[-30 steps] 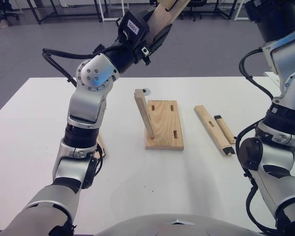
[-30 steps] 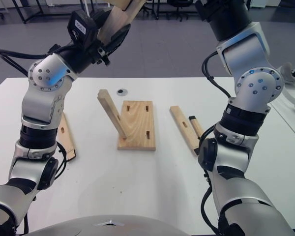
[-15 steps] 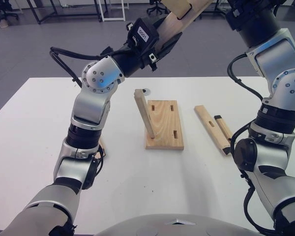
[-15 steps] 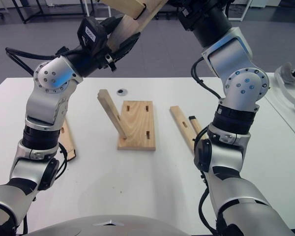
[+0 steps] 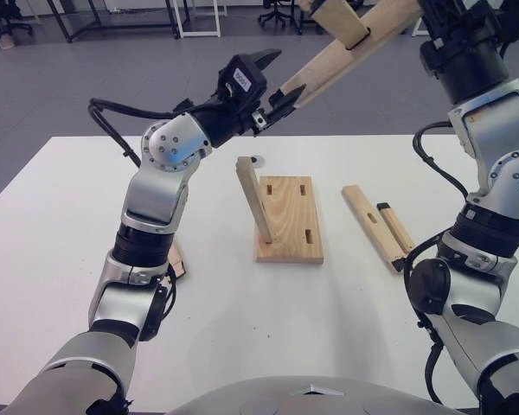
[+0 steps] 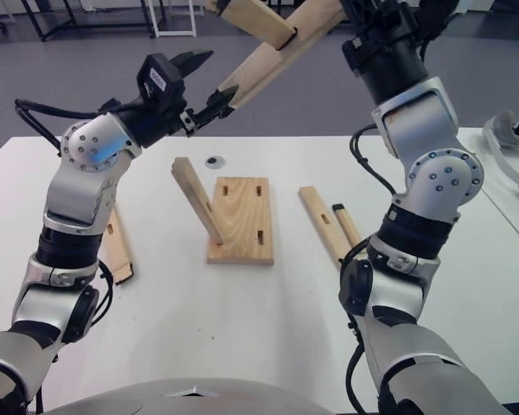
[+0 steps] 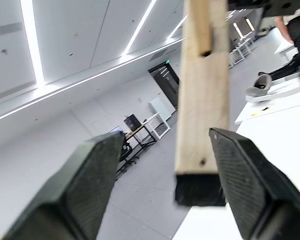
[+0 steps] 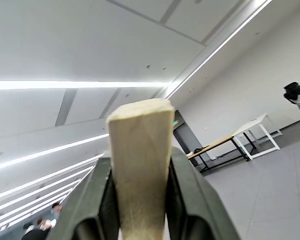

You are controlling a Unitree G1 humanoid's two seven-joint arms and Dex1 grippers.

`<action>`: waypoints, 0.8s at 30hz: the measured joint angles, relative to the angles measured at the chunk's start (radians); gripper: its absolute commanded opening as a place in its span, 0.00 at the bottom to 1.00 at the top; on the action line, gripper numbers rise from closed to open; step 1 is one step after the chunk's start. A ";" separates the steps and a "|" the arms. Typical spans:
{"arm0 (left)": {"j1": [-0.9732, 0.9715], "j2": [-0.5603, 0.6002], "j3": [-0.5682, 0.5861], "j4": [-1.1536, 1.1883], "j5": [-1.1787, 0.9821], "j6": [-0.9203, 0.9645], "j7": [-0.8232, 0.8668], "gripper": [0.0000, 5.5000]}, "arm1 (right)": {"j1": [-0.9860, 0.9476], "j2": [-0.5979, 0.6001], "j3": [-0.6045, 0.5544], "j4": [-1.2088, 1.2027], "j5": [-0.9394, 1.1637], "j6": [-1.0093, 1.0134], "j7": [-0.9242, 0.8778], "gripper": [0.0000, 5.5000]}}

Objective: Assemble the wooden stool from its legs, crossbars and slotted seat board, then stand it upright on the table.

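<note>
1. Left pincer [image 5: 281,76], spread wide, straddles the lower end of a raised leg [image 5: 346,54].
2. Seat board [image 5: 292,220] lies on the table [image 5: 60,225], one tilted leg [image 5: 253,199] slotted in.
3. Long bar [image 5: 370,223] and short bar [image 5: 396,228] lie just right of it.

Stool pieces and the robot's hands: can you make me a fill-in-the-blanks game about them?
The left hand is ___, its fingers apart around the end of the raised leg.
The hand clamped on that leg is the robot's ___ one.
A second leg stands tilted in the seat board, leaving ___ empty slots showing.
Missing words: open, right, three.
</note>
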 measured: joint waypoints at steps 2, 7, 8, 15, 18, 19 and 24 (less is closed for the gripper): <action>0.023 0.014 0.053 0.000 0.002 -0.002 0.041 0.71 | 0.043 -0.011 -0.017 -0.031 0.027 0.014 -0.094 0.18; 0.137 0.048 0.141 -0.053 0.040 0.014 0.146 0.71 | 0.274 0.031 0.014 -0.184 0.079 0.084 -0.417 0.18; 0.153 0.047 0.155 -0.077 0.041 0.029 0.166 0.71 | 0.323 0.037 0.036 -0.222 0.085 0.103 -0.461 0.18; 0.181 0.002 0.145 -0.186 0.043 0.094 0.253 0.71 | 0.489 -0.011 0.109 -0.373 0.123 0.157 -0.656 0.18; 0.202 0.002 0.134 -0.202 0.062 0.107 0.266 0.71 | 0.505 -0.033 0.144 -0.400 0.113 0.154 -0.672 0.18; 0.207 0.002 0.130 -0.202 0.063 0.112 0.267 0.71 | 0.528 -0.029 0.152 -0.410 0.107 0.148 -0.674 0.18; 0.204 0.000 0.123 -0.199 0.060 0.113 0.264 0.71 | 0.648 0.029 0.195 -0.436 -0.011 0.048 -0.621 0.18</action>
